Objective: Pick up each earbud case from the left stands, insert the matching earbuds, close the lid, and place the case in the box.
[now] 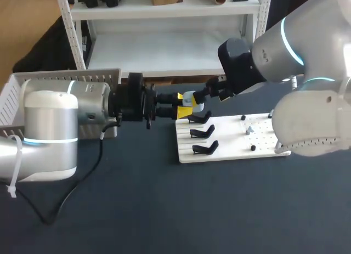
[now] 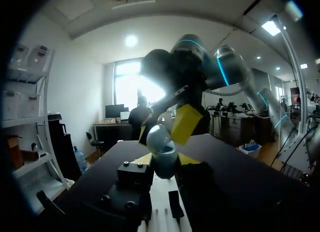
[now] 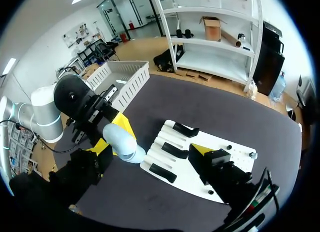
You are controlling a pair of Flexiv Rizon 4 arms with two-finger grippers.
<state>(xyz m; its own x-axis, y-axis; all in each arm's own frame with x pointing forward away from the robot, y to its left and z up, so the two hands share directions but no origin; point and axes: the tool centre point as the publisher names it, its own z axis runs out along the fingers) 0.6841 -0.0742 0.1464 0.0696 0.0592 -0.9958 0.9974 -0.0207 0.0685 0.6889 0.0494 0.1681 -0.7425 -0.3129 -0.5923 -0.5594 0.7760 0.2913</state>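
Where both arms meet over the dark table (image 1: 164, 210), the pale earbud case (image 1: 198, 106) sits between the fingers of the left gripper (image 1: 184, 104). Its yellow tips are spread only to the case's width and press it from two sides. The right gripper (image 1: 202, 99) stands just ahead of them with its fingers spread wide and has hold of nothing. Below the fingers lies a white board (image 1: 236, 147) carrying three black stands (image 1: 202, 132). A white basket (image 1: 60, 78) sits behind the left arm, which hides part of its wall.

The left wrist view shows that gripper's own tips flanking the case's lower body (image 2: 164, 164). A yellow fingertip (image 2: 185, 123) of the right gripper lies against the rounded upper part and blocks the sight past it. I cannot tell whether the lid is shut.

Only the right wrist view shows how wide the right gripper (image 3: 151, 148) is spread. There the earbud case (image 3: 122, 142) is just beside one finger, while the stands (image 3: 175, 150) and the board (image 3: 180, 178) lie ahead between the fingers. The basket (image 3: 125, 74) lies beyond the left arm.
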